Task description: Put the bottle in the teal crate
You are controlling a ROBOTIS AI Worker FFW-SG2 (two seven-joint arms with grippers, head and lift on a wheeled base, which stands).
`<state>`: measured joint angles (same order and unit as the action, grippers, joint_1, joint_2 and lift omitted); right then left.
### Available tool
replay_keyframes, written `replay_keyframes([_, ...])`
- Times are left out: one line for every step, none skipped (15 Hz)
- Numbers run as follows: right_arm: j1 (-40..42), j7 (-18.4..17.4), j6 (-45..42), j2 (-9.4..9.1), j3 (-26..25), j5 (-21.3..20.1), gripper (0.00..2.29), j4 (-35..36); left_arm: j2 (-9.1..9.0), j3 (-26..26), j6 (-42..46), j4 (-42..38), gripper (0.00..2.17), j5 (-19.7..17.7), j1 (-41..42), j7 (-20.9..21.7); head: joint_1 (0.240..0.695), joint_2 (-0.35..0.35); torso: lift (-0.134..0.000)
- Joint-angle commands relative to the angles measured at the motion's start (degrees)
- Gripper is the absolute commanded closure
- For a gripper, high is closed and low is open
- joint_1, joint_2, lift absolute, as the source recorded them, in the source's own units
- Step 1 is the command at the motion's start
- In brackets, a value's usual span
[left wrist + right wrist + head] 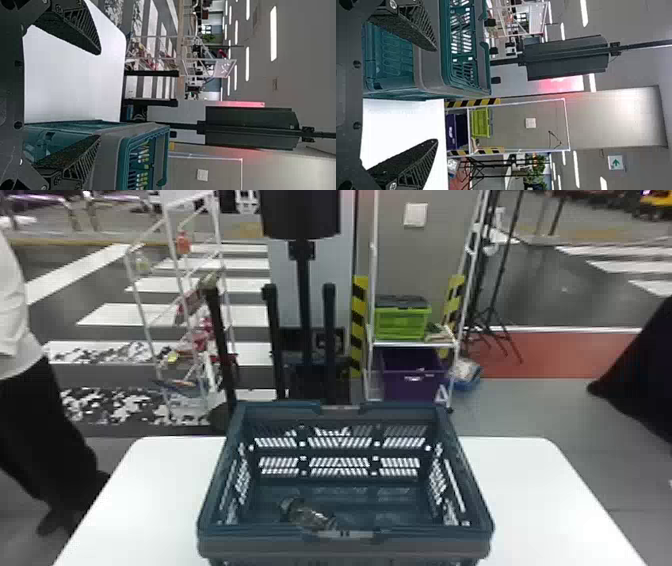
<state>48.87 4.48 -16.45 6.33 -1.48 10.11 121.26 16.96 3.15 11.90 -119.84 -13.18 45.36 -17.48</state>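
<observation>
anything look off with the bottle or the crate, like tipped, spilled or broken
Nothing really stands out. The bottle lies on its side, slanted, inside the teal crate near its front wall, and the crate sits upright on the white table. I see no spill or break.

the table (545, 495) is white, with flat top and rounded far corners. directly on it stands the teal crate (425, 540), upright, with table surface visible at both its sides.

Indoor hall, lab-like, painted crosswalk stripes (207, 285), white metal rack (415, 344), hazard-striped post (359, 325), ceiling strip lights (273, 33), green arrow sign (616, 162)
</observation>
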Motion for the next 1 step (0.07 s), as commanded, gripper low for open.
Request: replay_keyframes([0.4,0.1,0.1,0.00,-0.5,0.0,0.07,0.5,0.01,0.4,-1.0,-0.5,0.14,-0.2,-0.1,-0.3,0.499,0.000,0.000])
